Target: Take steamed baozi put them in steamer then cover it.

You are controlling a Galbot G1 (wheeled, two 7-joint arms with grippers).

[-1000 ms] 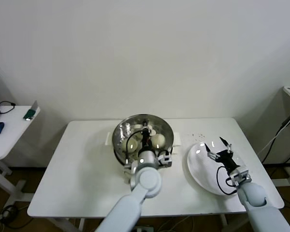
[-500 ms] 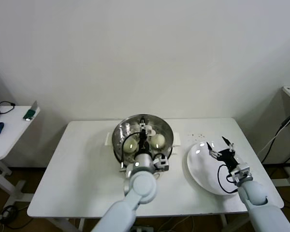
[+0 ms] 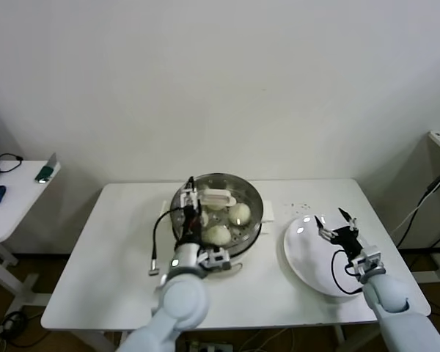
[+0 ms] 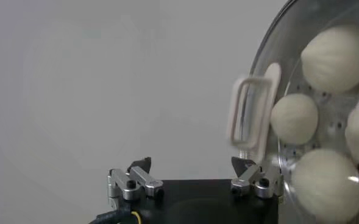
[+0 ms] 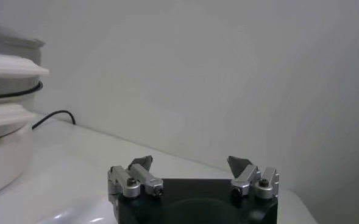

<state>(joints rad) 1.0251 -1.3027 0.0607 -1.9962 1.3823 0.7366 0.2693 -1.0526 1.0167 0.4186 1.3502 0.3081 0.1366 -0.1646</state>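
Note:
The steamer (image 3: 251, 199) stands at the back middle of the white table, and the glass cover lies on it with its cream handle (image 3: 216, 196) up. Steamed baozi (image 3: 239, 213) show through the glass. In the left wrist view the cover's handle (image 4: 252, 109) and the baozi (image 4: 337, 58) lie just beyond the fingertips. My left gripper (image 3: 192, 199) hangs at the steamer's left rim, open and empty (image 4: 191, 167). My right gripper (image 3: 336, 220) hovers open over the white plate (image 3: 315, 260), nothing between its fingers (image 5: 191, 164).
The steamer's white base (image 5: 2, 146) shows at the side of the right wrist view. A small side table (image 3: 7, 209) with gadgets stands to the left. Dark specks (image 3: 301, 204) dot the table behind the plate. Bare tabletop (image 3: 110, 257) lies on the left.
My left gripper has opened, let go of the cover's handle and drawn back from the steamer's middle to its left rim. The right gripper has barely shifted.

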